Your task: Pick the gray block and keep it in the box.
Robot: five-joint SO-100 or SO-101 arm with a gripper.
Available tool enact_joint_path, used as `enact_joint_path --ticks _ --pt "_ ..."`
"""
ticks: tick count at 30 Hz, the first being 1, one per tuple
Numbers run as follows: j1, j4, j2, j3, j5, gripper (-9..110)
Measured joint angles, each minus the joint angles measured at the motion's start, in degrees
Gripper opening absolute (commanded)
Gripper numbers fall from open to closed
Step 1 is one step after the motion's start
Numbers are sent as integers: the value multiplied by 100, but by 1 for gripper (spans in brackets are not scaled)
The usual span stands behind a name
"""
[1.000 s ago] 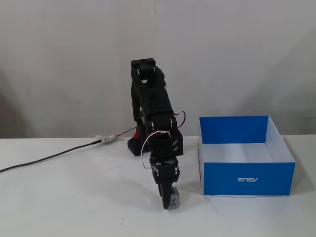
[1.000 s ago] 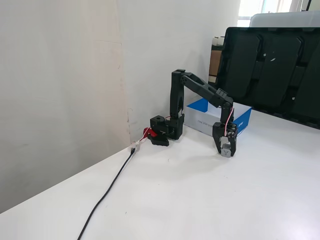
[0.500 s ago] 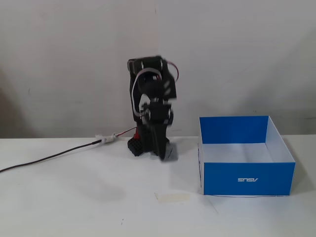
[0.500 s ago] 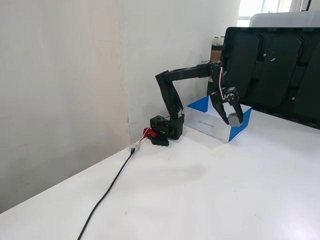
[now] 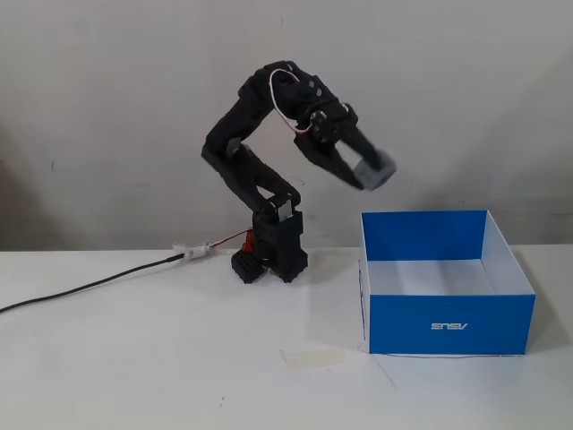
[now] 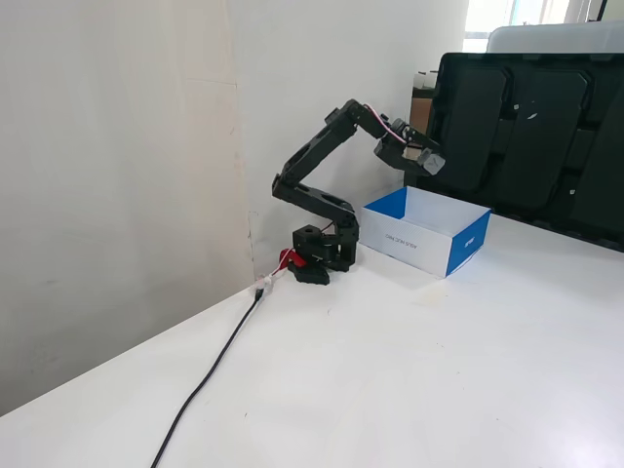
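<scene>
The gray block is held in the air between the fingers of my gripper, above the left rear part of the box. The gripper is shut on it. The box is blue with a white inside and stands on the white table to the right of the arm's base, with an upside-down white logo on its front wall. In a fixed view from the side, the gripper holds the gray block above the box. The inside of the box shows nothing in it.
The arm's black base stands at the back of the table by the wall. A black cable runs left from the base. A piece of tape lies on the table in front. A dark plastic panel stands behind the box.
</scene>
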Motion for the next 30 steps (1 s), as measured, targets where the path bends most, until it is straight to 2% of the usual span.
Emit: enact_joint_path --ticks 2,5,11,14,18,21,22,30 --pt "-457 -97 281 290 9 0" --pt "-844 -193 396 686 9 25" --pt "-905 -422 387 1160 9 27" --pt "-633 -439 396 1160 9 23" --pt "457 -439 606 1292 9 17" --pt "1389 -439 1090 1661 9 2" --pt "1758 -439 1292 1802 -26 0" --pt "3463 -369 3516 3278 -914 0"
